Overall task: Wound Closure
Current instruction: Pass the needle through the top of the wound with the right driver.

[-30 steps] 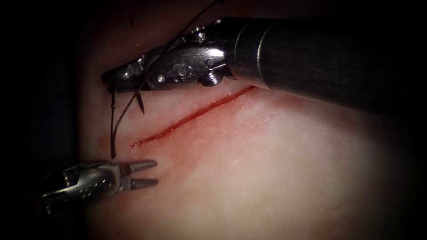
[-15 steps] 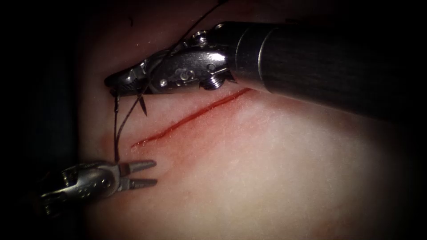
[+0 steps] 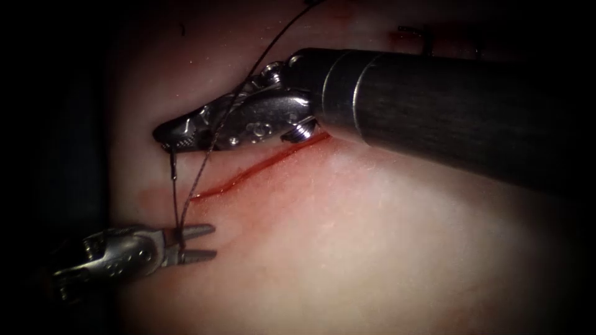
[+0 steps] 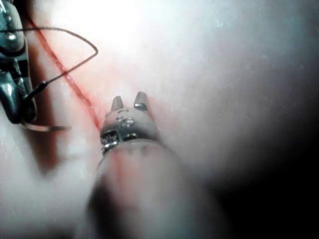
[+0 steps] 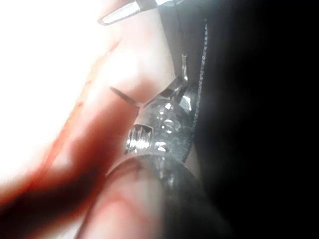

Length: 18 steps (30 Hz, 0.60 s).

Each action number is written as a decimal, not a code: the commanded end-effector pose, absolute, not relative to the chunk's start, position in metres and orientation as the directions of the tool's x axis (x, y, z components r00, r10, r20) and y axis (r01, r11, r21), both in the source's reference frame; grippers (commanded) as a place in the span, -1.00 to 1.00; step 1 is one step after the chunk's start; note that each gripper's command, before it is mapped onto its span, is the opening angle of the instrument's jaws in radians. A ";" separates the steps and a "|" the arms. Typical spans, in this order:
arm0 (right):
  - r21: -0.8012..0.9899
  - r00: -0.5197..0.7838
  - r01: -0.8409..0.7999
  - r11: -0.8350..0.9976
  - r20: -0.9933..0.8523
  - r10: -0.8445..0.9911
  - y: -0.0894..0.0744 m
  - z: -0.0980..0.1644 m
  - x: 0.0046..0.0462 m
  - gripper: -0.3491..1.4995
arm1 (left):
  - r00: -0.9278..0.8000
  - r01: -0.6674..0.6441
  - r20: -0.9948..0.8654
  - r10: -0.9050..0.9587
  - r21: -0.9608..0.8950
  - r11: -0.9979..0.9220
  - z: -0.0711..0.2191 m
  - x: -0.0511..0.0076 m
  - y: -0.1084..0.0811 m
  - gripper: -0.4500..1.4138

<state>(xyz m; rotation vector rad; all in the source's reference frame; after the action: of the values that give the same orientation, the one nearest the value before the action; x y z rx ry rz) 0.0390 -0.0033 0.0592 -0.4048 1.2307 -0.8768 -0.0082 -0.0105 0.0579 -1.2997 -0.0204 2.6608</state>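
The needle (image 3: 174, 166) was pinched near its thread (image 3: 197, 177) end in the right claw (image 3: 167, 136), free of the tissue (image 3: 372, 236) left of the cut (image 3: 248, 174), above the spread, empty left claw (image 3: 202, 242), apparently for a handover.

No text, label, brand, number or sign can be read anywhere in these views (the metal of the tools carries screws and pins, no legible marking).
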 end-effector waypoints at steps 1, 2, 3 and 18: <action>-0.705 0.065 0.354 0.614 -0.637 -0.768 -0.003 0.059 0.0392 -1.00 | -0.600 -0.154 -0.782 0.165 -0.089 -0.984 0.058 -0.0087 -0.010 -0.42; -0.710 0.061 0.355 0.608 -0.631 -0.773 -0.004 0.059 0.0390 -1.00 | -0.600 -0.154 -0.782 0.165 -0.089 -0.984 0.058 -0.0087 -0.010 -0.42; -0.715 0.056 0.357 0.601 -0.625 -0.778 -0.004 0.059 0.0389 -1.00 | -0.600 -0.154 -0.782 0.165 -0.089 -0.984 0.058 -0.0087 -0.010 -0.42; -0.730 0.022 0.407 0.549 -0.593 -0.805 -0.009 0.063 0.0372 -1.00 | -0.602 -0.151 -0.782 0.163 -0.090 -0.985 0.059 -0.0085 -0.010 -0.43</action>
<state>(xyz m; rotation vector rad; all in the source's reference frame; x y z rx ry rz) 0.0365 -0.0095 0.0629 -0.4040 1.2149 -0.9825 -0.0079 -0.0104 0.0581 -1.2993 -0.0230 2.6647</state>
